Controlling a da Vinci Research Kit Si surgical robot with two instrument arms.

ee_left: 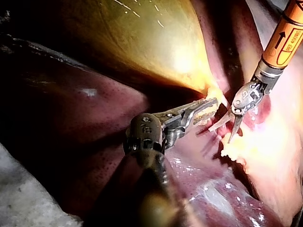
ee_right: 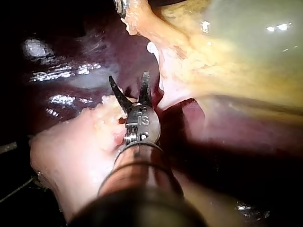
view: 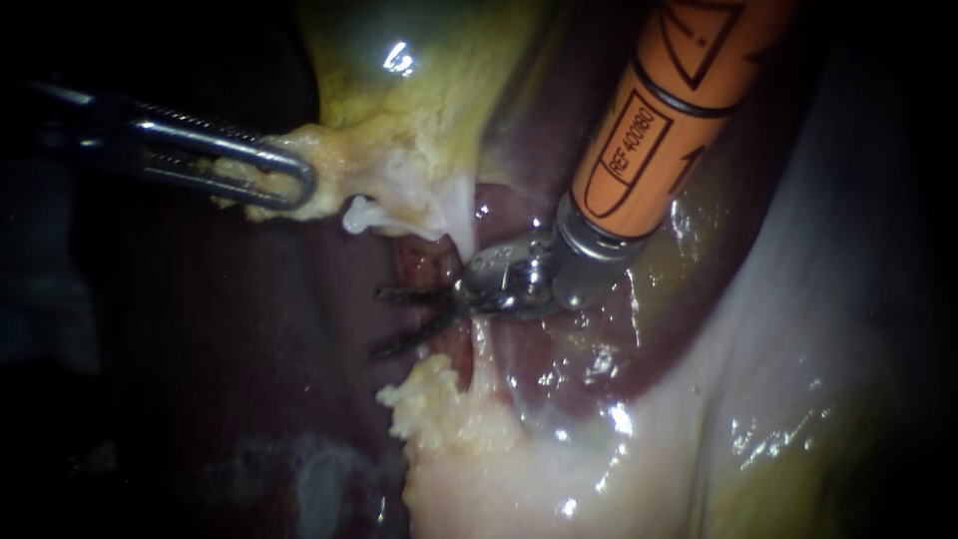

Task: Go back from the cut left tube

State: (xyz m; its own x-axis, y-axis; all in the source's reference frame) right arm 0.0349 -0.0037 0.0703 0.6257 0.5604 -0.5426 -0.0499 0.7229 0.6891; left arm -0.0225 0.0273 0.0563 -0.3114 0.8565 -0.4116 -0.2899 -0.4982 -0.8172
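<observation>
Over on the left, clamped with the left tool [view: 299,185] on the fatty fringe [view: 334,150] at the foot of the gallbladder [view: 429,90]. Spread wide on the right tool [view: 377,321], dark blades apart, gripping nothing, reaching in from the upper right. Above and below those blades, the cut tube [view: 461,225]: parted into a pale upper stump under the gallbladder and a lower stump [view: 487,364] nearer, beside crumbly fat [view: 439,404]. Beneath it all, dark liver [view: 249,329].

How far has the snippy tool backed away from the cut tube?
Done: the tube looks parted, with a gap between its ends. In hand: the right tool sits open in that gap. Left: pulling it clear. The left tool grips the gallbladder edge.
</observation>
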